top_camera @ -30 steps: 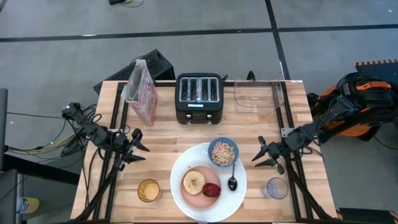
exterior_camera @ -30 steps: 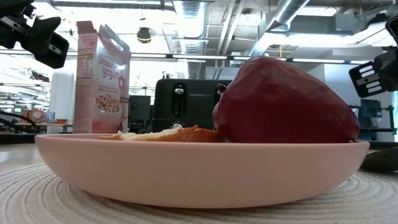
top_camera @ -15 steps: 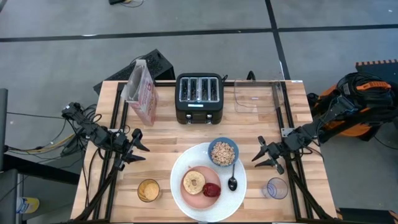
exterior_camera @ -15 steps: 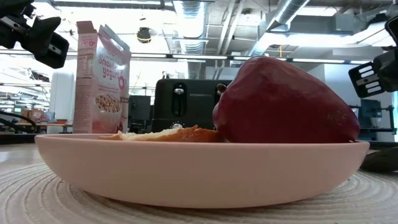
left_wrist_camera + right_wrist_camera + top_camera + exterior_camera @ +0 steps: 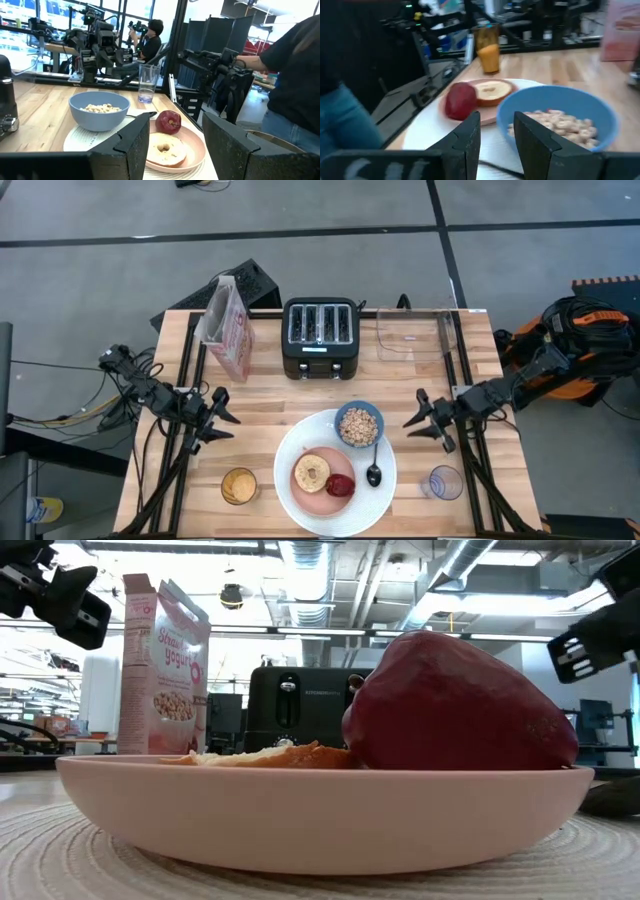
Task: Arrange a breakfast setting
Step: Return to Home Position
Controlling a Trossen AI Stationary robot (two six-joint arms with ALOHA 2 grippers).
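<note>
While the right claw [image 5: 415, 427] hangs open and empty beside the blue bowl [image 5: 358, 425], spoon [image 5: 373, 470] nearby on the white plate [image 5: 300, 438], left claw [image 5: 232, 427] open, empty, farther off.

**Colour key, high view.**
- Table [image 5: 260, 395]: pale wood laid in lengthwise planks.
- Large round white plate [image 5: 292, 445]: white; the low view shows fine concentric ribbing.
- Smaller pink plate [image 5: 312, 502]: plain matte pink.
- Small blue bowl [image 5: 340, 413]: dusty blue, holding tan cereal [image 5: 359, 426].
- Toasted bagel half [image 5: 311, 472]: golden tan, paler on the cut face.
- Small red fruit [image 5: 340, 484]: deep crimson.
- Dark spoon [image 5: 373, 473]: near black.
- Toaster [image 5: 320, 338]: black.
- Cereal box [image 5: 228, 328]: pink and white with red lettering.
- Glass [image 5: 239, 486]: partly filled with something orange.
- Cup [image 5: 445, 481] and bin [image 5: 415, 332]: clear.
- Floor [image 5: 120, 260]: grey, crossed by dark lines.
</note>
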